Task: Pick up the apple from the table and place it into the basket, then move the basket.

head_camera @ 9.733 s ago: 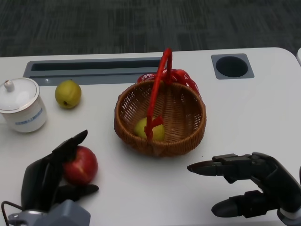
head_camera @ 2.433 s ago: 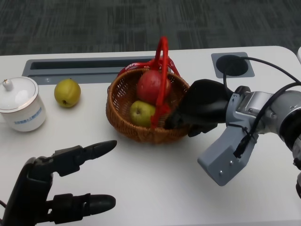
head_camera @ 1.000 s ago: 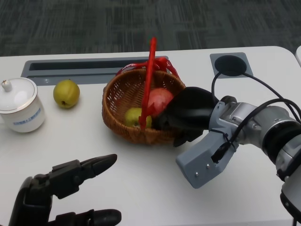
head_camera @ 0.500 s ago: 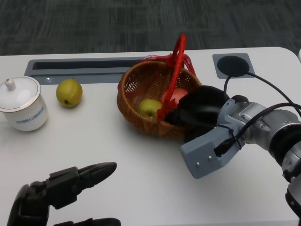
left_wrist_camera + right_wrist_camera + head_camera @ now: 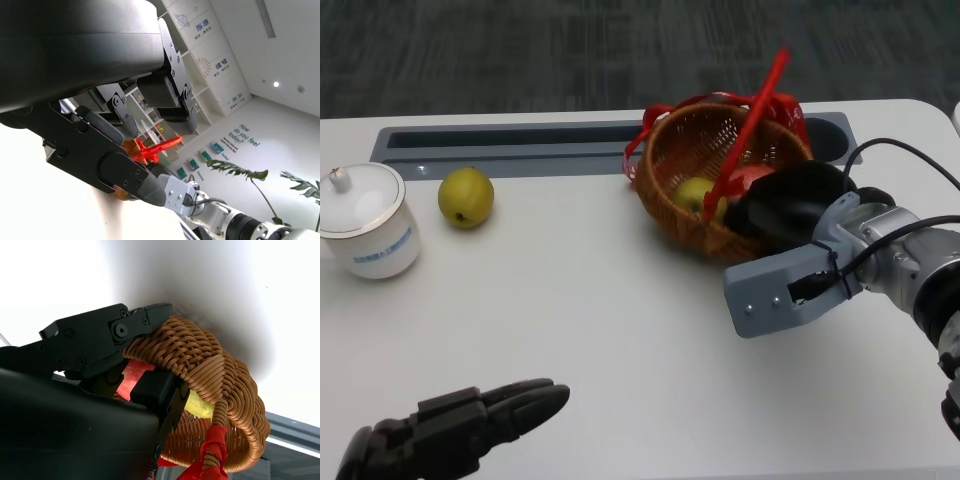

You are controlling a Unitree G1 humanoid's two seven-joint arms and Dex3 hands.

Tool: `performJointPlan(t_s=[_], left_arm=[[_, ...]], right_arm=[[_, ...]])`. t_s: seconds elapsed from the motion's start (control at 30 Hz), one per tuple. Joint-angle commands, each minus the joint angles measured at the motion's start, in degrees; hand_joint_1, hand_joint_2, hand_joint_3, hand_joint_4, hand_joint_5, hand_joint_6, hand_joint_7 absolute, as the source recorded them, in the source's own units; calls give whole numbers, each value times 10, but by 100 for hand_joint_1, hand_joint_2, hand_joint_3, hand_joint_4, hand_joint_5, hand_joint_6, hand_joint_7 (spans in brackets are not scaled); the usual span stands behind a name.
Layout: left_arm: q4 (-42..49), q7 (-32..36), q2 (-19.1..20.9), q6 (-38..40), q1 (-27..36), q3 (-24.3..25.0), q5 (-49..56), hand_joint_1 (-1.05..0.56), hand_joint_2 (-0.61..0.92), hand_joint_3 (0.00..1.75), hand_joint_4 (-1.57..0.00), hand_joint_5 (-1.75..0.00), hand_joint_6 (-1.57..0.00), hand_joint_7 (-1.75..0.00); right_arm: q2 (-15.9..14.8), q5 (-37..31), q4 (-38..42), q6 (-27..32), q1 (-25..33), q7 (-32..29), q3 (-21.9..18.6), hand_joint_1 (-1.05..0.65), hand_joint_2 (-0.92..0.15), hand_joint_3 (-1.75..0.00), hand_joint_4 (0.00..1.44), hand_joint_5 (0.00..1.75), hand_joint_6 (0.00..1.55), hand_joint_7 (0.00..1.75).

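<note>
The right hand point(image 5: 790, 208) is gripping the near right rim of the basket point(image 5: 692, 215), its fingers point(image 5: 120, 325) pinching the woven wall from outside and inside. The basket is sitting tilted at the far right of the desk point(image 5: 600, 330), its red handle point(image 5: 752, 125) leaning right. The apple point(image 5: 748, 179) is lying inside beside a green fruit point(image 5: 694, 192). The left hand point(image 5: 450, 432) is hovering at the near left, fingers apart, holding nothing.

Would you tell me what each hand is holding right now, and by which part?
The right hand grips the basket by its near rim, fingers hooked over the wall. The left hand holds nothing.
</note>
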Motion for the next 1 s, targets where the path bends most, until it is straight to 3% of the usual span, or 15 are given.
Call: performJointPlan(t_s=[0.03, 0.27, 0.7, 0.9, 1.0], left_arm=[[-18, 3, 11, -22, 28, 0, -13, -48, 69, 0, -100, -1, -92, -1], [-75, -4, 27, -26, 102, -13, -38, -42, 67, 0, -99, -1, -92, 0], [-119, -12, 45, -11, 145, -20, -51, -38, 66, 0, -101, -1, -93, -1], [-116, -11, 45, -4, 144, -23, -45, -39, 67, 0, -101, -1, -94, -1], [-110, -11, 44, 2, 134, -23, -41, -39, 67, 0, -102, -1, -94, -1]], right_arm=[[-25, 16, 5, 33, -4, 12, -21, -23, -90, -1, 110, 1, 98, 1], [-55, 19, 6, 62, 3, -5, -39, -21, -89, 0, 106, 1, 100, 1], [-85, 22, 7, 108, 15, 2, -68, -27, -90, -1, 114, 2, 99, 0], [-79, 36, 5, 67, 31, 16, -84, -49, -76, 0, 82, 0, 67, 0], [-74, 28, 4, 43, 34, 10, -74, -65, -74, 0, 63, 0, 55, 0]])
